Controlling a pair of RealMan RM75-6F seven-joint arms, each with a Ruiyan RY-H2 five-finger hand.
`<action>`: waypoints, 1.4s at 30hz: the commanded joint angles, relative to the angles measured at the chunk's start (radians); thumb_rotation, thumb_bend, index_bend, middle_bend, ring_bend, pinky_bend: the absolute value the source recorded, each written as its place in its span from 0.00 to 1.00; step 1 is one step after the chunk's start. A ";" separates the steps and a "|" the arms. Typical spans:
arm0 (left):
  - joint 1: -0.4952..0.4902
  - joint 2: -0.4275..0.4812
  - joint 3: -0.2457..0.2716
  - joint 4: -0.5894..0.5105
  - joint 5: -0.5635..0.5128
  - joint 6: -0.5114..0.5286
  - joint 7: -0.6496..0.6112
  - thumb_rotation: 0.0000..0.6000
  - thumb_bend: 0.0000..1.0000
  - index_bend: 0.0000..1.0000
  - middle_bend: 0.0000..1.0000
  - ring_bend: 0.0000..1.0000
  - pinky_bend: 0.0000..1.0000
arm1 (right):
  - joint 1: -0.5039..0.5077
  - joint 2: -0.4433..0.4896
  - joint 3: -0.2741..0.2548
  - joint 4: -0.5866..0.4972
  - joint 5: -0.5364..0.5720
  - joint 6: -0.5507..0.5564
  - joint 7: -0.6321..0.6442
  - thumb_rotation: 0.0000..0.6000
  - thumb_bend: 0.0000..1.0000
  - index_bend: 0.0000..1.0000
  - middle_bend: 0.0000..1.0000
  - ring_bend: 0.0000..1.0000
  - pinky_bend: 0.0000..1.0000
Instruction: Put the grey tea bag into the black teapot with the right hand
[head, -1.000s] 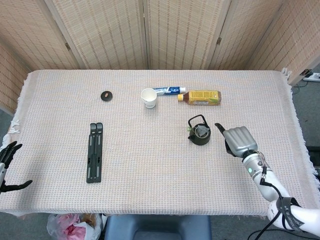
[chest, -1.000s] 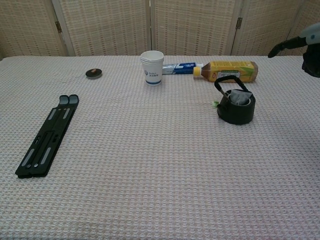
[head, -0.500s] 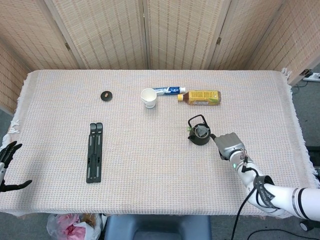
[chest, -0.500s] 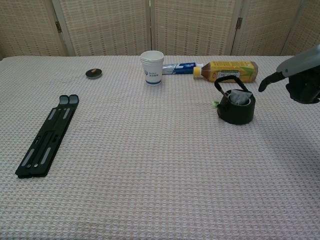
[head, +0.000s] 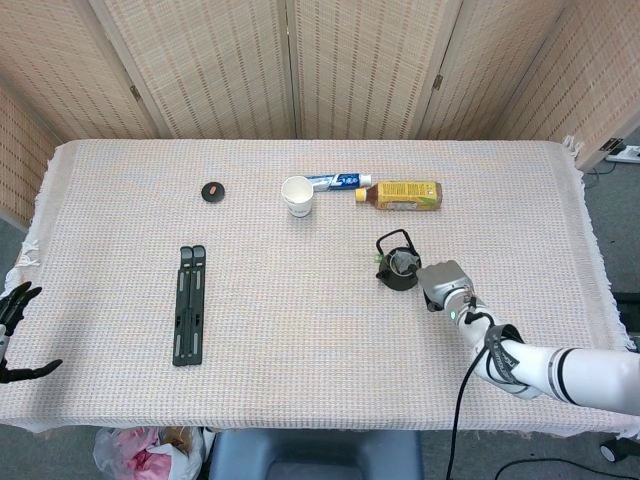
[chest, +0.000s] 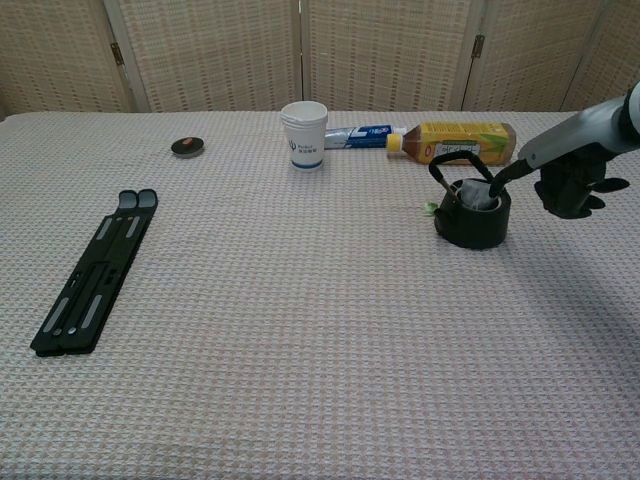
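The black teapot (head: 398, 264) (chest: 472, 216) stands right of the table's middle with its handle up. In its mouth lies the grey tea bag (head: 403, 263) (chest: 483, 201), and a small green tag (chest: 431, 208) hangs outside on the pot's left. My right hand (head: 441, 282) (chest: 566, 178) hovers just right of the pot, holding nothing. One dark digit (chest: 506, 171) stretches out from it to the pot's rim by the tea bag, and the other fingers bend downward. My left hand (head: 14, 338) hangs open off the table's near left corner, seen only in the head view.
Behind the teapot lie a yellow tea bottle (head: 405, 194) (chest: 462, 141) and a toothpaste tube (head: 338, 181), with a white paper cup (head: 297, 196) (chest: 304, 134) beside them. A small dark disc (head: 212, 191) sits far left. A black folded stand (head: 188, 303) (chest: 95, 270) lies at the left.
My right hand has moved in from the right and come down beside the teapot, its outstretched digit now at the rim. The teapot, tea bag and left hand have stayed put.
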 joint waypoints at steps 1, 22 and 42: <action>0.000 0.000 0.000 0.002 -0.001 -0.002 -0.002 1.00 0.13 0.00 0.00 0.05 0.28 | 0.012 -0.012 -0.014 0.018 -0.014 -0.013 0.025 1.00 1.00 0.00 0.78 0.72 0.81; -0.011 -0.001 -0.001 0.009 -0.008 -0.028 -0.009 1.00 0.13 0.00 0.00 0.05 0.28 | 0.077 -0.093 -0.108 0.154 -0.074 -0.086 0.186 1.00 1.00 0.00 0.78 0.72 0.81; -0.002 0.002 -0.001 0.007 -0.002 -0.008 -0.014 1.00 0.13 0.00 0.00 0.05 0.28 | 0.125 -0.074 -0.178 0.094 -0.134 -0.041 0.289 1.00 1.00 0.00 0.78 0.72 0.81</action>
